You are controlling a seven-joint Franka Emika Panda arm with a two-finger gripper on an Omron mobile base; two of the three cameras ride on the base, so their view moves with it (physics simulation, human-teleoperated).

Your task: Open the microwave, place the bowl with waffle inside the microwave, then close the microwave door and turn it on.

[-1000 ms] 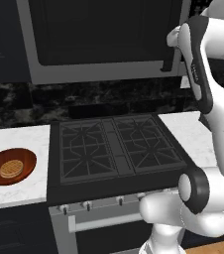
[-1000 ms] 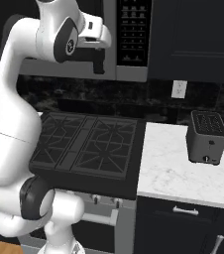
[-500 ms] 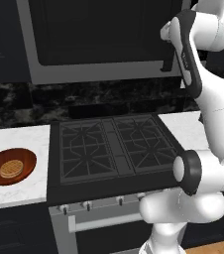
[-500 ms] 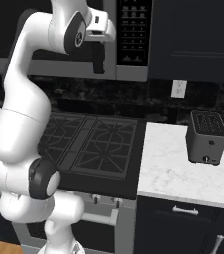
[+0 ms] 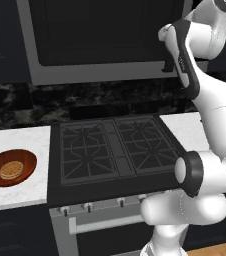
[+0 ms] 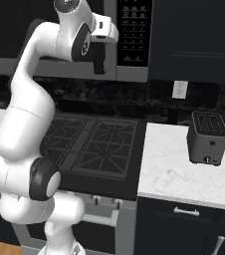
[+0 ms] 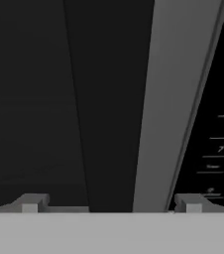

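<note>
In the left base view, one bowl (image 5: 10,168) holding one waffle (image 5: 12,170) is sitting on the left bench (image 5: 15,192), while the microwave (image 5: 105,40) is hanging closed above. In the right base view, one toaster (image 6: 208,137) is standing on the right bench (image 6: 179,174). In the hand view, the fingers (image 7: 111,203) are spreading wide open, holding nothing, facing the microwave door (image 7: 59,99) and its handle (image 7: 109,99).
</note>
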